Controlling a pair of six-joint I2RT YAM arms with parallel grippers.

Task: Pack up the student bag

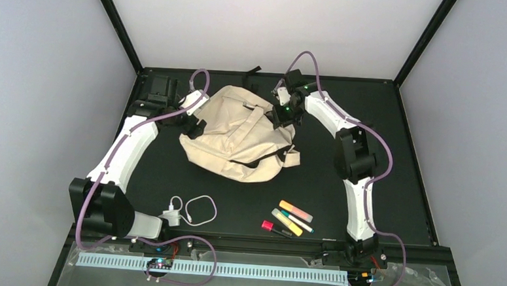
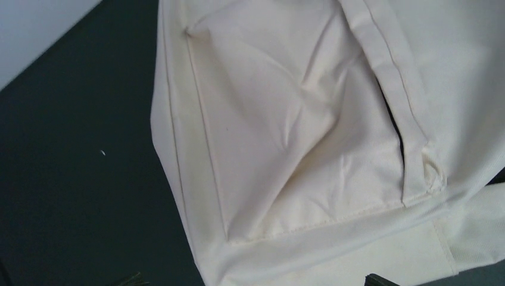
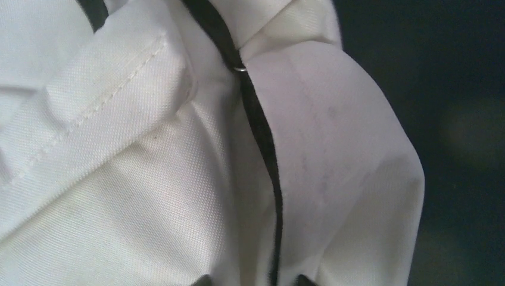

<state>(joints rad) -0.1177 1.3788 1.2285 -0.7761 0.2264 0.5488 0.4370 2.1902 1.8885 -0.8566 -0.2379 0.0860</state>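
The student bag [image 1: 238,139], cream-beige with dark zippers, lies crumpled at the middle back of the black table. My left gripper [image 1: 193,117] hovers at its left edge. In the left wrist view the left gripper [image 2: 257,280] is open wide, its tips at the bottom corners over the bag's side pocket [image 2: 280,131]. My right gripper [image 1: 282,115] is at the bag's upper right. In the right wrist view the right gripper [image 3: 255,280] has its two tips on either side of a fabric fold with a dark zipper [image 3: 262,137]. Whether they pinch it does not show.
Near the front edge lie an orange highlighter [image 1: 296,211], a yellow highlighter [image 1: 286,221], a red-capped marker [image 1: 272,228] and a white charger with looped cable [image 1: 188,212]. A black strap end [image 1: 253,71] pokes out behind the bag. White walls close in the table.
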